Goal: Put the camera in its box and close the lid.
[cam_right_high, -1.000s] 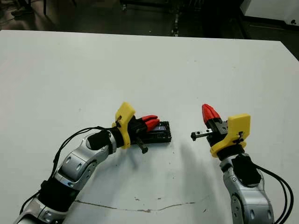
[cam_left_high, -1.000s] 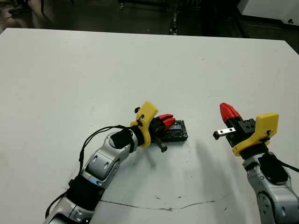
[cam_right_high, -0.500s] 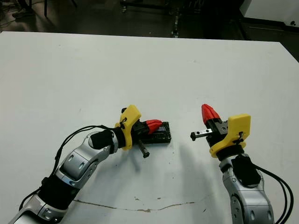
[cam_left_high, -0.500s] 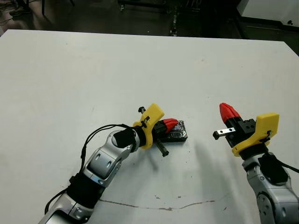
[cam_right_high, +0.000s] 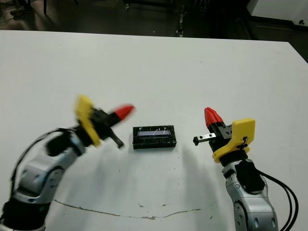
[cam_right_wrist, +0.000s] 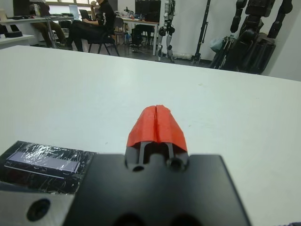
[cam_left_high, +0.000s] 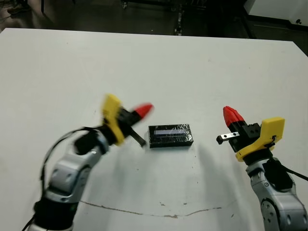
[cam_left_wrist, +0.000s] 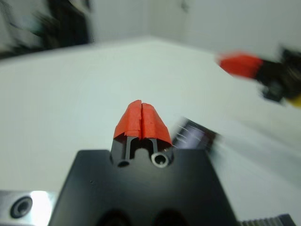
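Jaws on the left gripper [cam_left_high: 142,109] were pressed together, red tips meeting with nothing between them, raised clear of the white surface [cam_left_high: 57,67]. Just beyond those tips, toward the right gripper, lay the box [cam_left_high: 170,135] with the lid [cam_left_high: 169,131] resting flat on it, its pale bluish strip facing up; the left tips stood apart from it, not touching. The camera could not be seen. Farther right, on the other side of the box, the right gripper [cam_left_high: 231,114] hung above the surface with its jaws likewise closed on nothing, tips pointing away from the robot. The box sat between the two sets of jaws, nearer the left. In the right wrist view a seated person [cam_right_wrist: 96,21] showed beyond the surface.
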### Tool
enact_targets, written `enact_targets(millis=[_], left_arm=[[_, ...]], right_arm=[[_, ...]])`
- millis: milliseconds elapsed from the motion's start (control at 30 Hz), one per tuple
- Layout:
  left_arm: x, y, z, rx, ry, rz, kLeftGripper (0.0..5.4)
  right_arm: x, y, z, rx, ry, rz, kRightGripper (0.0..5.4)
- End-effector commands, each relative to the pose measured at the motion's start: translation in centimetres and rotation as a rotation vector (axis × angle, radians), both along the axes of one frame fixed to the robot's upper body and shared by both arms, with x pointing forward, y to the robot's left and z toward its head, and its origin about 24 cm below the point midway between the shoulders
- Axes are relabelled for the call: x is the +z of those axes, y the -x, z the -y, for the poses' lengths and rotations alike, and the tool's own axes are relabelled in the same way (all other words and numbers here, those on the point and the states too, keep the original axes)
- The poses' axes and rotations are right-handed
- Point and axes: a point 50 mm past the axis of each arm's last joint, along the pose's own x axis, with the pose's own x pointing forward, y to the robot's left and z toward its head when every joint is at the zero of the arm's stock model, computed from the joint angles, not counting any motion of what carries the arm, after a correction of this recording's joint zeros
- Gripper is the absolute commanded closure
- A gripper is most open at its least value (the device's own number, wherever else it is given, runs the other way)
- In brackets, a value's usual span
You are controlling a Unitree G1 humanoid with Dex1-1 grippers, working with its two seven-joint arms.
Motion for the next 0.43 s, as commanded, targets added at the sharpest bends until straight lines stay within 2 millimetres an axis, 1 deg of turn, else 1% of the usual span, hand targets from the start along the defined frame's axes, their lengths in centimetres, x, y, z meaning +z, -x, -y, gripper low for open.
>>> enact_targets(millis=[33,133,200,300,433], left_arm=[[0.0,0.0,-2.6,0.145,0.003,0.059,5.38],[-0.3,0.0,-4.8,0.269,0.024,0.107,5.38],[-0.7,0.2,-5.8,0.327,0.041,0.108,5.38],[-1.6,0.7,-6.4,0.374,0.08,0.109,5.38],[-2.8,1.3,-6.4,0.418,0.13,0.094,5.38]], right_arm=[[0.2,-0.1,0.2,-0.046,0.004,0.02,5.4],[0.5,-0.2,0.3,-0.091,0.004,0.034,5.4],[0.7,-0.3,0.4,-0.116,-0.002,0.054,5.4],[1.0,-0.4,0.6,-0.149,0.026,0.091,5.4],[1.1,-0.6,0.5,-0.165,0.038,0.108,5.4]])
